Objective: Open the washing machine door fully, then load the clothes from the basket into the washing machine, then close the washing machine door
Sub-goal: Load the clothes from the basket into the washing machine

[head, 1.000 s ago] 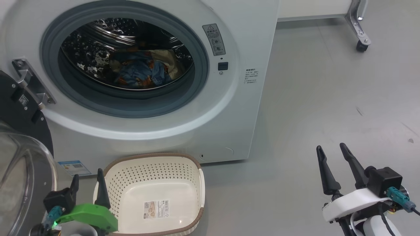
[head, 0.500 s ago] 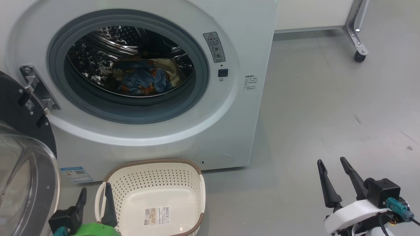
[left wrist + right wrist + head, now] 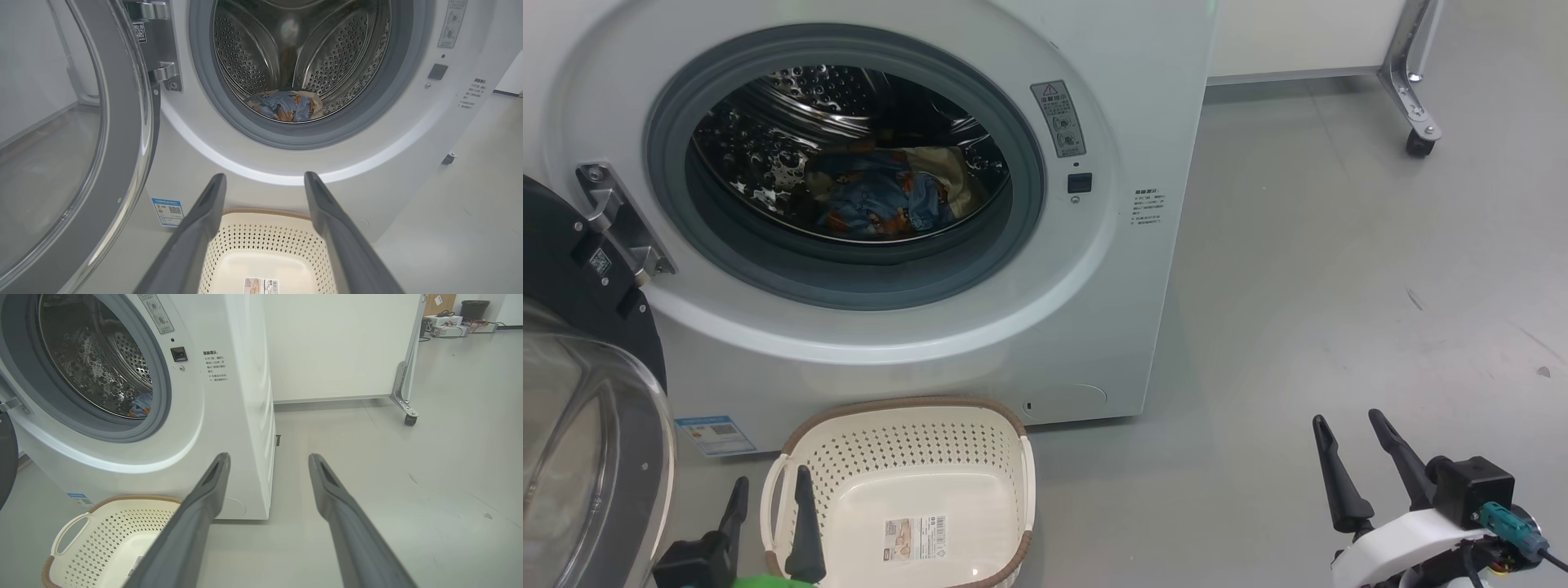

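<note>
"Can you see the whole washing machine door?"

"No, the head view's left edge cuts it off. The left gripper drops below the bottom edge too."

"And the clothes?"

"From the right wrist, mostly tucked behind the gasket. The print on the basket label is too small to read."

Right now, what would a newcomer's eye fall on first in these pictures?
The washing machine dominates the head view's upper left, its steel drum gaping with the blue printed clothes heaped inside. Its glossy door hangs open at the far left, and the cream basket sits on the floor below, bare but for a label sticker.
</note>
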Motion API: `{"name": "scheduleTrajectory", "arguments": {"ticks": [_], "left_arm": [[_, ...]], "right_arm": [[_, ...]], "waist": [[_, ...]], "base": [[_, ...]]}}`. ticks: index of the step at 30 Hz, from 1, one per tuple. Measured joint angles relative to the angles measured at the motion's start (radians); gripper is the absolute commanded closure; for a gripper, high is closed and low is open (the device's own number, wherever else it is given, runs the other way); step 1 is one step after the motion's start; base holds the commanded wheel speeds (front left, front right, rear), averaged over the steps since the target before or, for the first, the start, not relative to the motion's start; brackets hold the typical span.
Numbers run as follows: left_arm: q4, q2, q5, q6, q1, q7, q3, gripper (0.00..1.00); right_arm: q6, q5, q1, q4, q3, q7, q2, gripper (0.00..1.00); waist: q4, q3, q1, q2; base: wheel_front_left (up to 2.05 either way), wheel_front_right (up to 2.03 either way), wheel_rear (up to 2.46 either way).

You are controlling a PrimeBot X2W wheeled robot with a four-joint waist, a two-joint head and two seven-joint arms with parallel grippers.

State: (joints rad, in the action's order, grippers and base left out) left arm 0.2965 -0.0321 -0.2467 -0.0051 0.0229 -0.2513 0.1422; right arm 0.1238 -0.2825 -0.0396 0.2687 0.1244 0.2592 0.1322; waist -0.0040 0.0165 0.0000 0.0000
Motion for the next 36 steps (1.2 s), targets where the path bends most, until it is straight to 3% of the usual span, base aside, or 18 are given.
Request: {"name": "scheduleTrajectory", "arguments": {"ticks": [36], "left_arm": [[-0.092,-0.001,0.008,0.061,-0.06,0.0,0.023,0.0]], "right_arm": [[0.0,0.0,-0.01,0.024,-0.007,0.0,-0.007,0.0]], "waist": [[0.0,-0.003,0.0,0.0]], "base": [[-0.04,0.04,0.0]]}}
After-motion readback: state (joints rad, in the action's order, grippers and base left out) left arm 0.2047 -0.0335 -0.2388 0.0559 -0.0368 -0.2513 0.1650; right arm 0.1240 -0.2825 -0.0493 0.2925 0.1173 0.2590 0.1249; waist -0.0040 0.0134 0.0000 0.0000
